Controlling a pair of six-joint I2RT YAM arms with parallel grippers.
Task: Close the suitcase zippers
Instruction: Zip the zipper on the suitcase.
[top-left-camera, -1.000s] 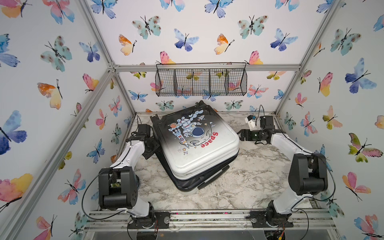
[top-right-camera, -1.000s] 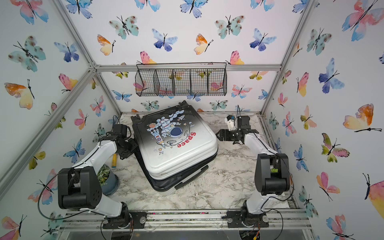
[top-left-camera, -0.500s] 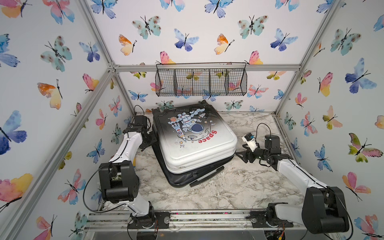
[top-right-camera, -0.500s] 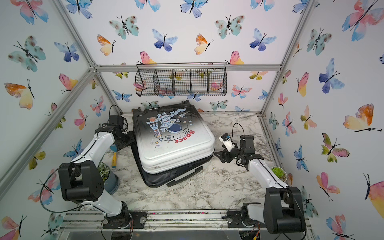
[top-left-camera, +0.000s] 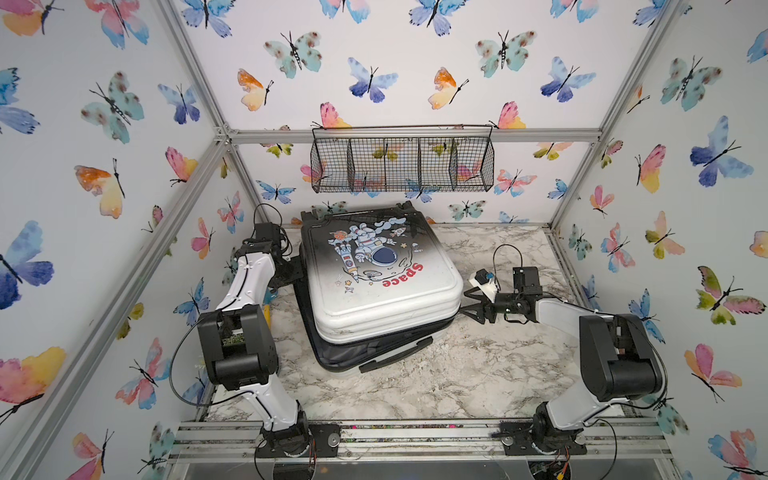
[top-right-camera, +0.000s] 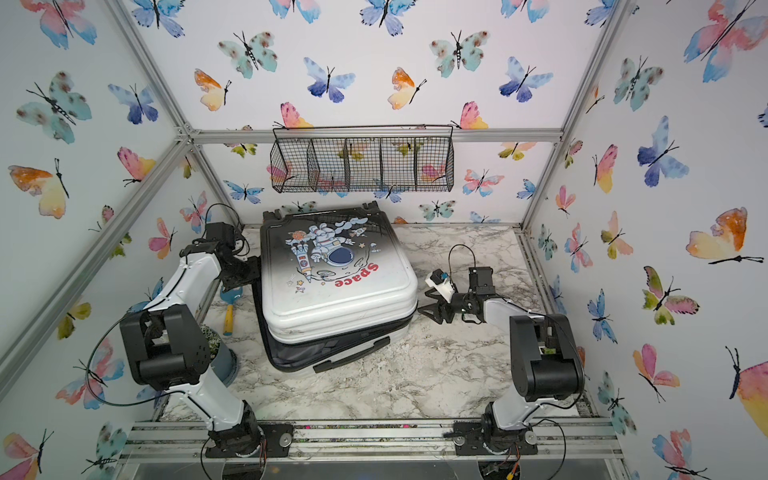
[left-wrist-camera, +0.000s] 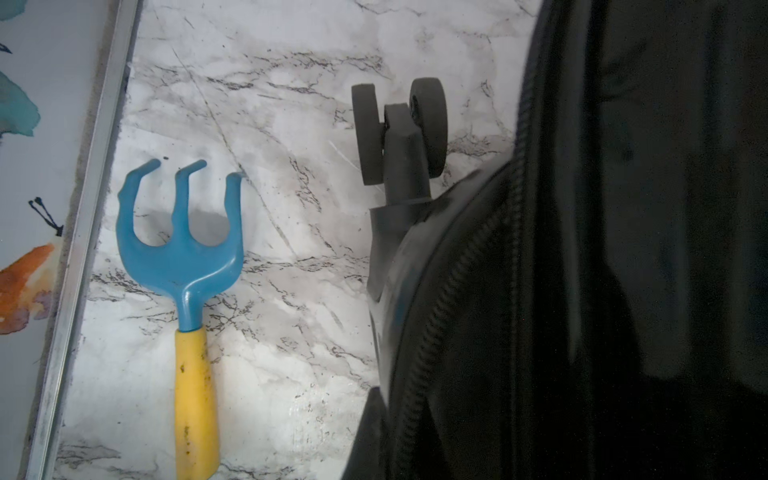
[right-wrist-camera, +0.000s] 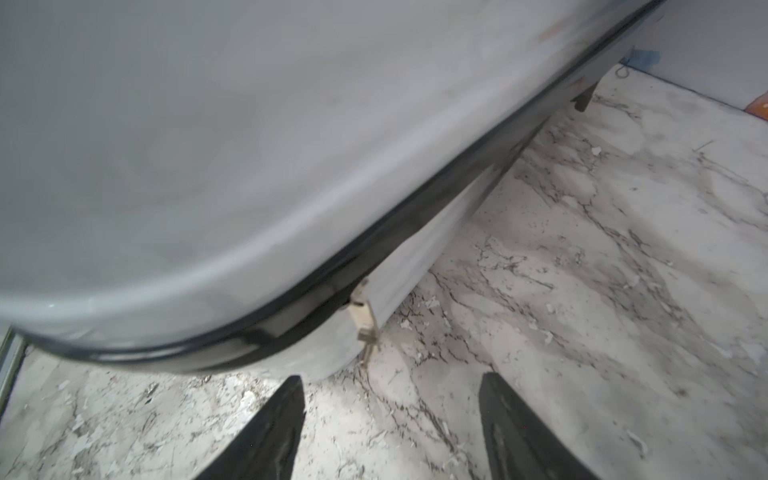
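The glossy, round-cornered hard-shell suitcase (top-left-camera: 382, 291), fading white to black, lay flat on the veined marble table (top-left-camera: 478, 374), with a ribbed black zipper (left-wrist-camera: 440, 299) around its rim. The right gripper (right-wrist-camera: 390, 378) hung just beside the suitcase's small metal pull (right-wrist-camera: 363, 320), its tapered fingers spread and empty. The left gripper (top-right-camera: 247, 268) was closed against the suitcase's opposite side, and I could not tell whether it held anything.

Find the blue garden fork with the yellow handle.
In the left wrist view, the garden fork lies flat on the table on the robot's left side, between the wall rail and the wheel of the suitcase.
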